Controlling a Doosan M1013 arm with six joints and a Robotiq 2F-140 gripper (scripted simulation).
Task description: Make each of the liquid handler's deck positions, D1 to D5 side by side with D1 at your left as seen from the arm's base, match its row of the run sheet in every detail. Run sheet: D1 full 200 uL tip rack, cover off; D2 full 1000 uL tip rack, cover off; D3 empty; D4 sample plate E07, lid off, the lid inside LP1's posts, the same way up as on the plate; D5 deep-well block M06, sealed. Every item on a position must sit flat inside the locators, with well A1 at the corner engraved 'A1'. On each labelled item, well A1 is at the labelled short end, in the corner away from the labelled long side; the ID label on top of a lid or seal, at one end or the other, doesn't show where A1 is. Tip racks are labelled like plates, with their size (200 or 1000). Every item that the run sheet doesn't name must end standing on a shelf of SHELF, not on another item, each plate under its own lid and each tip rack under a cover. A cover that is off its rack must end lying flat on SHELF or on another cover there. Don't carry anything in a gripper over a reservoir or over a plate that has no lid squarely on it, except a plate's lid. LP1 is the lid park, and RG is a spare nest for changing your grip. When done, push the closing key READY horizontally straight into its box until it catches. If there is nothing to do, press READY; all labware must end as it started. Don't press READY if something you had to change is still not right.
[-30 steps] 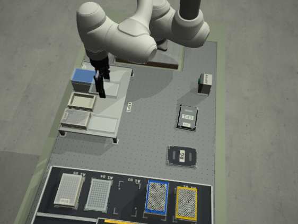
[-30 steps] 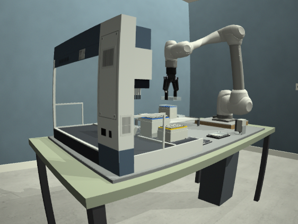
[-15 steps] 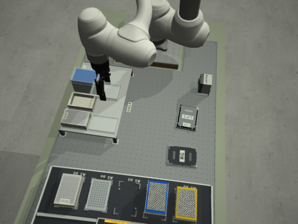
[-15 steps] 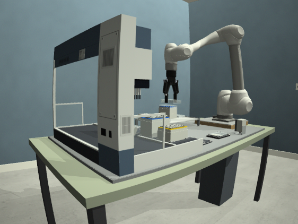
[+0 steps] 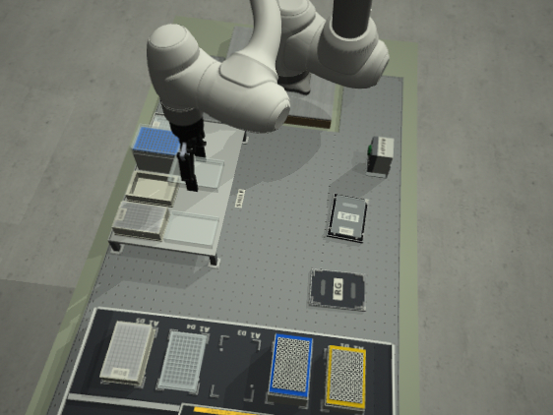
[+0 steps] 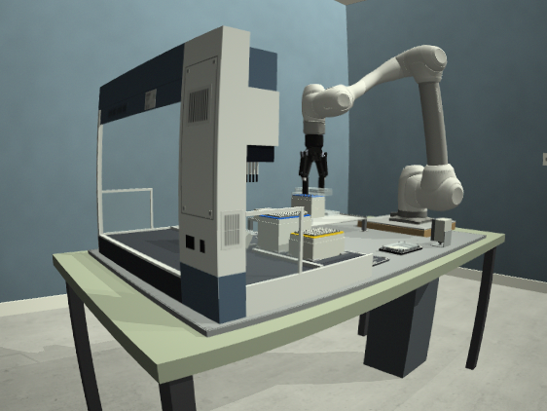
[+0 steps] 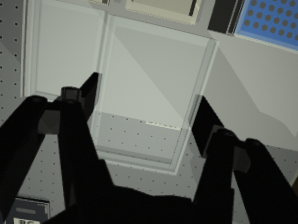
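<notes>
My gripper (image 5: 191, 181) (image 6: 312, 184) (image 7: 146, 97) is shut on a clear flat cover (image 5: 209, 173) (image 6: 318, 191) (image 7: 155, 75) and holds it level a little above SHELF (image 5: 221, 140), beside a blue tip rack (image 5: 156, 142) (image 7: 272, 20) that has no cover. On the deck, the sealed deep-well block (image 5: 125, 351) sits at D5, an unlidded plate (image 5: 183, 360) at D4, D3 (image 5: 239, 361) is bare, a blue-rimmed rack (image 5: 292, 364) at D2 and a yellow-rimmed rack (image 5: 346, 376) at D1, both uncovered. LP1 (image 5: 347, 238) appears to hold a clear lid.
SHELF also carries a beige open trough (image 5: 153, 189), a lidded plate (image 5: 140, 218) and another clear cover (image 5: 192, 228) (image 7: 65, 50). The RG nest (image 5: 337, 289) and the READY box (image 5: 380, 153) stand to the right. The liquid handler's tall frame (image 6: 214, 170) rises over the deck.
</notes>
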